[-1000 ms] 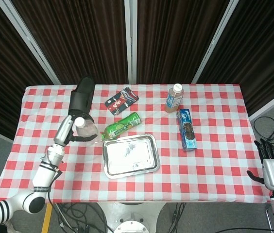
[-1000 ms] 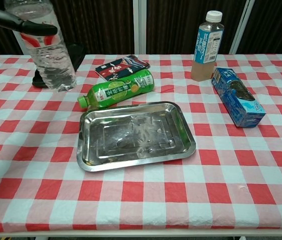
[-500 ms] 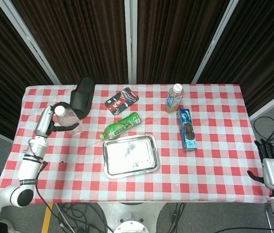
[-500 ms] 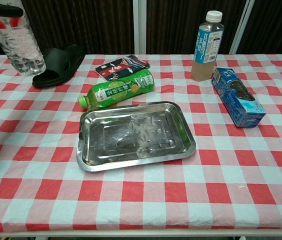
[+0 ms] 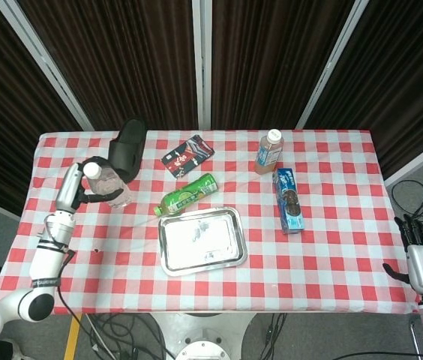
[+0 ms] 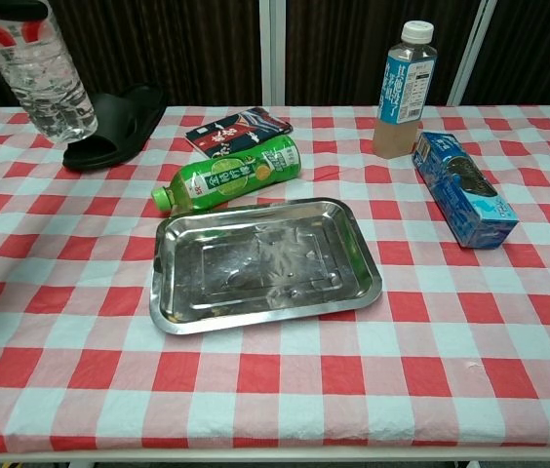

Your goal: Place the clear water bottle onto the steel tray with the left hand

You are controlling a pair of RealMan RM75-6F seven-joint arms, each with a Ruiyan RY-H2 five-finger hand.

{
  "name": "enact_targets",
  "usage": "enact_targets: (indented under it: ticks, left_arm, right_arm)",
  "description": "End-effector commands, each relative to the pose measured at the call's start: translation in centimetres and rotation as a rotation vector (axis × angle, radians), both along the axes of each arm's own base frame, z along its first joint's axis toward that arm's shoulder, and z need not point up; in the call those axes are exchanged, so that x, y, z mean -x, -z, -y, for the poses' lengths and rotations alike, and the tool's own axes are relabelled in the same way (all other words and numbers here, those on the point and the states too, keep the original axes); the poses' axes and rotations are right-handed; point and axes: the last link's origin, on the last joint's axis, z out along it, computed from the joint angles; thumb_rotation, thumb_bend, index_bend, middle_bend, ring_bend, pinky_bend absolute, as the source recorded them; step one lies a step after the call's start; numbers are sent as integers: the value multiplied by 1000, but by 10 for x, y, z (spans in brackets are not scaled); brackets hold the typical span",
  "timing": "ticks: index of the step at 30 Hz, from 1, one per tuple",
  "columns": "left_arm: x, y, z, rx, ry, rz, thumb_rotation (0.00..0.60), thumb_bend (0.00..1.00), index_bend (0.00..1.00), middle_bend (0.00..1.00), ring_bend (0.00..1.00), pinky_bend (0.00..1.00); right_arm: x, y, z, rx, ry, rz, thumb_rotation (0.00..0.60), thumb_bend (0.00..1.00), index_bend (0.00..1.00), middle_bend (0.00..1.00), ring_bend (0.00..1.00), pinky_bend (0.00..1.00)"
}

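Basically carry the clear water bottle (image 5: 109, 185) right and nearer, set it upright on the steel tray (image 5: 228, 247), clearing the green bottle (image 5: 190, 193). Left hand (image 5: 85, 187) clamps it aloft at the far left by the slipper (image 5: 126, 148), forearm roughly level. Right hand (image 5: 421, 251) idles off-table, fingers apart.

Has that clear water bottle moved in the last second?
Yes. The clear water bottle, held by the left hand, went left, away from the steel tray, and is now beside the black slipper.
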Motion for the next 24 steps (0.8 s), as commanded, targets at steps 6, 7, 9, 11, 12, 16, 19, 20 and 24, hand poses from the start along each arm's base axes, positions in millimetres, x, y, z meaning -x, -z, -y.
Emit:
enact_targets:
  ticks: [6, 7, 9, 11, 12, 16, 19, 20, 24]
  left_arm:
    - [-62, 32, 33, 100, 204, 83, 600, 244, 624, 654, 525, 509]
    - [-60, 32, 31, 95, 194, 83, 600, 245, 624, 654, 525, 510]
    - [-55, 33, 27, 98, 159, 87, 600, 244, 624, 654, 525, 510]
    - [-55, 37, 25, 108, 149, 82, 600, 244, 624, 654, 525, 510]
    - [-57, 40, 26, 115, 151, 83, 600, 243, 624, 654, 525, 510]
    - [-63, 59, 34, 154, 165, 101, 600, 242, 624, 654, 525, 510]
    - [-68, 75, 41, 190, 166, 121, 600, 241, 624, 654, 525, 510]
    - [-69, 81, 44, 204, 165, 130, 600, 240, 624, 654, 525, 510]
    - [-72, 100, 53, 233, 157, 159, 600, 229, 626, 654, 525, 508]
  right_arm:
    - [-1, 6, -1, -18, 2, -10, 600, 101, 0, 0, 0, 0]
    - [-1, 6, -1, -17, 4, -11, 600, 101, 0, 0, 0, 0]
    - [0, 6, 0, -17, 5, -10, 600, 101, 0, 0, 0, 0]
    - [0, 6, 0, -18, 7, -11, 600, 101, 0, 0, 0, 0]
    - [0, 6, 0, -18, 7, -11, 600, 101, 0, 0, 0, 0]
    - [0, 6, 0, -17, 6, -10, 600, 101, 0, 0, 0, 0]
    - [0, 6, 1, -16, 6, -10, 600, 101, 0, 0, 0, 0]
    - [0, 6, 1, -16, 8, -9, 600, 101, 0, 0, 0, 0]
    - [1, 6, 1, -15, 14, -6, 600, 101, 0, 0, 0, 0]
